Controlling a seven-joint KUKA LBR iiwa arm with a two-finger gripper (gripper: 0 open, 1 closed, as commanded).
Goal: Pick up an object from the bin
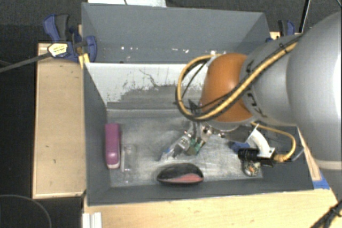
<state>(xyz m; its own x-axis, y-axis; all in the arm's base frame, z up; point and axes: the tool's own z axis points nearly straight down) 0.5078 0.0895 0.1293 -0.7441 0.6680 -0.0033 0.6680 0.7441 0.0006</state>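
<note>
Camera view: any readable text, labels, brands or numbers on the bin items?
None readable. The purple bar-shaped item, the dark oval object, the small green-and-blue piece and the black-and-white parts show no legible print. Any marks are too small to tell.

The gripper (193, 140) hangs low over a small green-and-blue thing (179, 148) in the middle of the bin (96, 115); a dark oval (179, 174) (reddish below) lies just nearer, a purple bar (112, 145) at left.
</note>
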